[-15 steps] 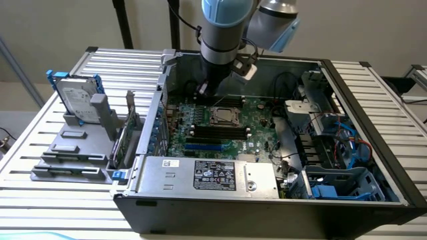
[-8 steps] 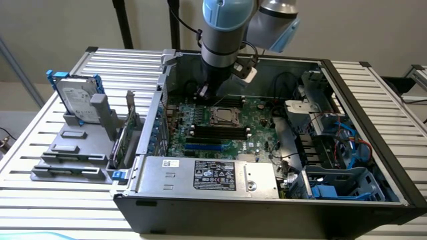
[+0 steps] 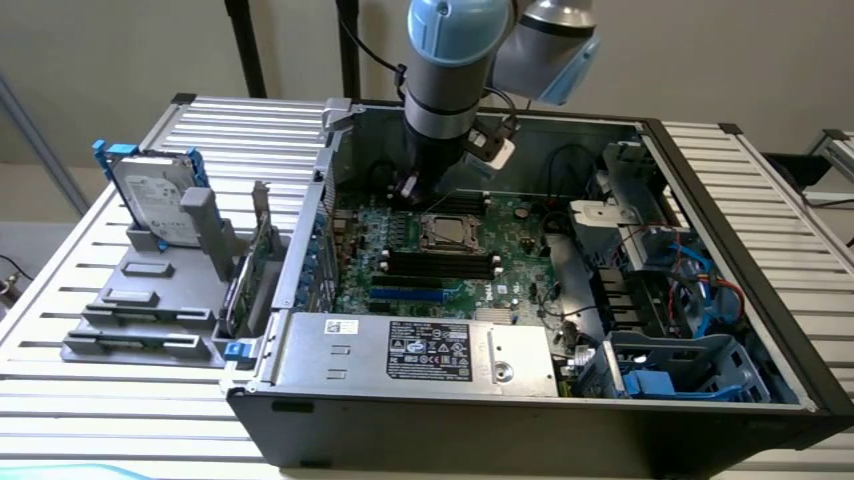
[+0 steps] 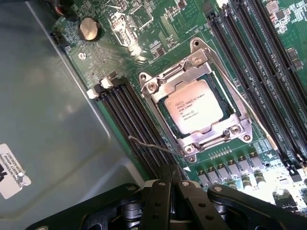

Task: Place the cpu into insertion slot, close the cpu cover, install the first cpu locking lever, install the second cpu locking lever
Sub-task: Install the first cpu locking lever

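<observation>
Pincer (image 4: 171, 171) clenched, black fingers (image 4: 158, 196) pressed flat together with nothing between them, hanging low inside the open computer case (image 3: 534, 430), just short of the nearest corner of the insertion slot (image 3: 447, 232). Straight ahead of the fingertips, the cpu (image 4: 194, 106): flat, pale silvery-beige square with fine print, seated in the slot. Over its edges, the cpu cover (image 4: 165, 86), a thin bright steel frame with a cut-out centre, lying flat by the look of it, screw heads at the corners. Closest to the fingertips, one locking lever (image 4: 151, 146): thin springy wire, long axis running from the slot's near corner slantwise out over the long black memory slots (image 4: 124, 112), free end lifted and apart from any catch, so judged not yet latched. Second lever (image 4: 231, 91), a similar wire along the cover's far side, also raised, not yet latched. Around the slot, green motherboard (image 4: 158, 43), glossy and densely studded, with a round silver coin cell (image 4: 89, 28). Beyond, in the exterior view, case resting on a slatted metal desk (image 3: 134, 400), hard drive (image 3: 147, 195) upright in a grey holder at that view's left, well apart.
</observation>
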